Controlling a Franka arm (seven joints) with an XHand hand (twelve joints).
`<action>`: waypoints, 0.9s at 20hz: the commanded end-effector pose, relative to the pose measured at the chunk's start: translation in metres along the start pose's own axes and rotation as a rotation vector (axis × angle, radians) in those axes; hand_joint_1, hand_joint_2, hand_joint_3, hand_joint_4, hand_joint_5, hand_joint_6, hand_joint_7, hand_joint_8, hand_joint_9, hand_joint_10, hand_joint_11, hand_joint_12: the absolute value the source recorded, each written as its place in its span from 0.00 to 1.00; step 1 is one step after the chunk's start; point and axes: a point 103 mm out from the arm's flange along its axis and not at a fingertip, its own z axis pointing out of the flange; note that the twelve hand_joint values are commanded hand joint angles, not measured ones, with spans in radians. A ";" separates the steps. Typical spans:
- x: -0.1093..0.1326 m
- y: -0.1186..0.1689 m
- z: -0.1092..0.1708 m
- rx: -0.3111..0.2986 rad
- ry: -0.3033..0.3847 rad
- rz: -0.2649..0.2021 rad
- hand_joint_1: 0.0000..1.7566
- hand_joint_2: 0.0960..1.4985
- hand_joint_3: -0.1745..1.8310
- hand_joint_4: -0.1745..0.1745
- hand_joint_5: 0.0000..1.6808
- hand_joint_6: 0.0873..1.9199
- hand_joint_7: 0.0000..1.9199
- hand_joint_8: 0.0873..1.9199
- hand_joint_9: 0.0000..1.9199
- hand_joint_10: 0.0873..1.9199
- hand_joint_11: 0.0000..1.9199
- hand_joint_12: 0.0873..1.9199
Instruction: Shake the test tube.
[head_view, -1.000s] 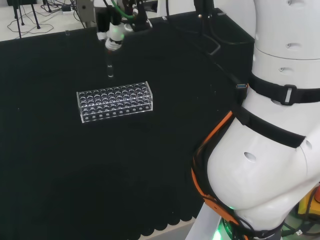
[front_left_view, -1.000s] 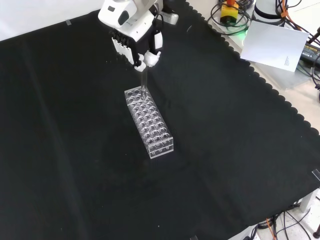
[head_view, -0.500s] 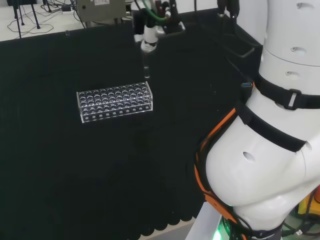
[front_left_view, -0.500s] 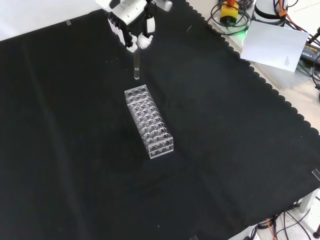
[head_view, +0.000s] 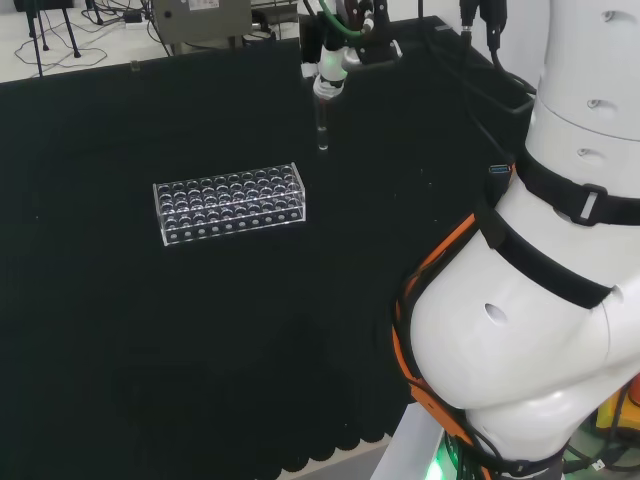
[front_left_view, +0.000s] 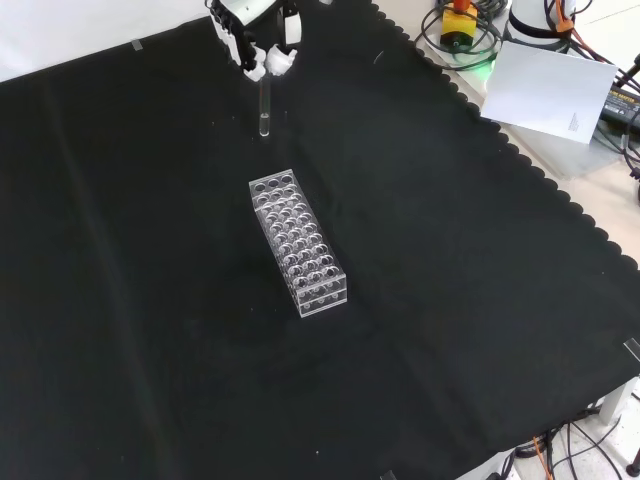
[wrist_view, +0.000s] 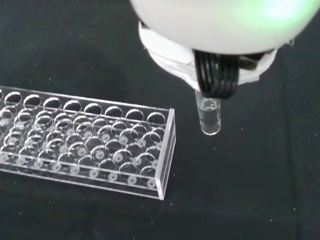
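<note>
Head view: the robot hand (head_view: 331, 72) pinches the test tube (head_view: 322, 132), hanging upright right of the clear rack (head_view: 230, 204). Front view: the tube hangs beyond the rack's far end. Wrist view: the tube sits beside the rack's end, above the desk (wrist_view: 260, 190).

test tube (wrist_view: 209, 116) top hidden by hand (wrist_view: 215, 30)

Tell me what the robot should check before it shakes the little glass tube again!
1. Hand curled round the test tube: ok.
2. Tube out of the clear rack, hanging beyond its end in the front view: ok.
3. Tube upright, mouth up at the hand: ok.
4. Tube's bottom off the black cloth: ok, it hangs above it.
5. Liquid inside the tube: cannot tell.
6. Rack holes free of other tubes: ok.
</note>
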 end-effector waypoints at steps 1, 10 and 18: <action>0.041 0.019 -0.011 -0.017 0.014 -0.063 0.83 0.26 0.52 0.00 0.85 0.19 0.78 0.24 0.78 0.09 0.71 0.51; 0.124 0.047 -0.031 -0.049 0.042 -0.216 0.83 0.26 0.52 0.00 0.85 0.19 0.78 0.24 0.78 0.09 0.71 0.51; 0.150 0.055 -0.036 -0.043 0.023 -0.271 0.83 0.26 0.52 0.00 0.85 0.19 0.78 0.24 0.78 0.09 0.71 0.51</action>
